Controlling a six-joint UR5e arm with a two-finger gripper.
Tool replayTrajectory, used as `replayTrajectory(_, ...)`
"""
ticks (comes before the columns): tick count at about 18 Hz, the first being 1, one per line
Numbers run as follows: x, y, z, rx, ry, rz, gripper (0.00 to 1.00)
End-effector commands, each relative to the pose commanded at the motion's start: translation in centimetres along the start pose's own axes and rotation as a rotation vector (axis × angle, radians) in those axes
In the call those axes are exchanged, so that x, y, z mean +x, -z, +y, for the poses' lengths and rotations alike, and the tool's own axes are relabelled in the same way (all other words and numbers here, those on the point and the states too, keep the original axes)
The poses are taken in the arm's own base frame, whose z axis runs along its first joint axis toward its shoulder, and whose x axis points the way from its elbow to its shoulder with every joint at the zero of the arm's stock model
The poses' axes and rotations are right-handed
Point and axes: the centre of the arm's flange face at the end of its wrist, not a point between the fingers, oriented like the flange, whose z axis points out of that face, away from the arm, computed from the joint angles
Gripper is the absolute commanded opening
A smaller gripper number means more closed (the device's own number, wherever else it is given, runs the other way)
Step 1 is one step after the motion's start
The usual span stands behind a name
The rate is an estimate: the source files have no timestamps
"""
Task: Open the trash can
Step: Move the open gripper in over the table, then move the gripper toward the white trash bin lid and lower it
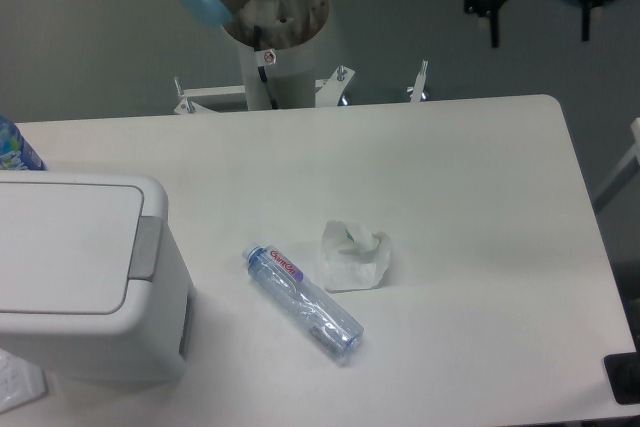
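Note:
The trash can [85,277] is a large white box at the left edge of the table, its flat lid down and a grey push tab [148,247] on its right side. My gripper [539,37] hangs open at the top right, beyond the table's far edge and far from the can. Its two black fingers [494,17] point downward with nothing between them.
A clear plastic bottle [303,302] lies on its side near the table's middle, with a crumpled white wrapper [354,255] just to its right. A blue-capped bottle [14,147] peeks in behind the can. The arm's base column [270,37] stands behind the table's far edge.

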Motion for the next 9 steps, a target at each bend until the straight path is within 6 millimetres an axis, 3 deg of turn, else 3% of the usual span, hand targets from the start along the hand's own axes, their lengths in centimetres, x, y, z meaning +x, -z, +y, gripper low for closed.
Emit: replayTrajectory(9,8.3,-2.1,-6.5,0.056,0.292,0.158,1.0)
